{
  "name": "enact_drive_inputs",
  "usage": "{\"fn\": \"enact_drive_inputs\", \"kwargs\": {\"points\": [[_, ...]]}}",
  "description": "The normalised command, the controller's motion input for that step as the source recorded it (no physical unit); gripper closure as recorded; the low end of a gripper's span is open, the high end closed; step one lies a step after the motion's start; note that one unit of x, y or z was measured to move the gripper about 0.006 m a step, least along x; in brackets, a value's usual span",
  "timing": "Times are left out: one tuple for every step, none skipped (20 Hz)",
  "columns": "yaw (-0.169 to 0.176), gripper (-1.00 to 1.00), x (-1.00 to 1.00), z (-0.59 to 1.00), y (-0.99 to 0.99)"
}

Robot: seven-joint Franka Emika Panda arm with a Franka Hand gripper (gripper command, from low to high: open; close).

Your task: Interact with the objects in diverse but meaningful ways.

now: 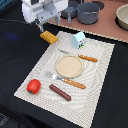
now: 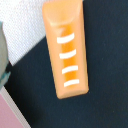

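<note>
Bread piece (image 2: 66,52) looks light, rigid, slick plastic, so pinch across its narrow sides mid-length; hand (image 1: 41,23) hovers above, fingers wide open.

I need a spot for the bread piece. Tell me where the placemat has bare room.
Free patches on the placemat: the wide strip on the exterior view's right of the plate and knife, and the near corner past the sausage. Crowded: the middle, where the fork hugs the plate, and the far edge near the milk carton. The tomato fills the left corner.
</note>
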Motion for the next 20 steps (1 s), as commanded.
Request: {"fn": "enact_drive_inputs", "kwargs": {"points": [[-0.045, -1.0, 0.79, 0.57, -0.7], [-0.034, -1.0, 0.81, 0.57, -0.69], [-0.028, -1.0, 0.82, 0.55, -0.66], [-0.023, -1.0, 0.84, 0.51, -0.64], [-0.021, -1.0, 0.84, 0.49, -0.64], [-0.02, -1.0, 0.85, 0.48, -0.63], [-0.039, -1.0, 0.83, 0.51, -0.67], [-0.042, -1.0, 0.83, 0.47, -0.67], [-0.029, -1.0, 0.85, 0.44, -0.65], [-0.029, -1.0, 0.84, 0.38, -0.66], [-0.03, -1.0, 0.82, 0.32, -0.68], [-0.031, -1.0, 0.81, 0.29, -0.7], [-0.039, -1.0, 0.79, 0.28, -0.72], [-0.045, -1.0, 0.77, 0.26, -0.74], [-0.046, -1.0, 0.77, 0.26, -0.74], [-0.046, -1.0, 0.77, 0.26, -0.74], [-0.044, -1.0, 0.76, 0.24, -0.74], [-0.043, -1.0, 0.76, 0.24, -0.75], [-0.039, -1.0, 0.75, 0.2, -0.75], [-0.032, -1.0, 0.73, 0.17, -0.77]]}}
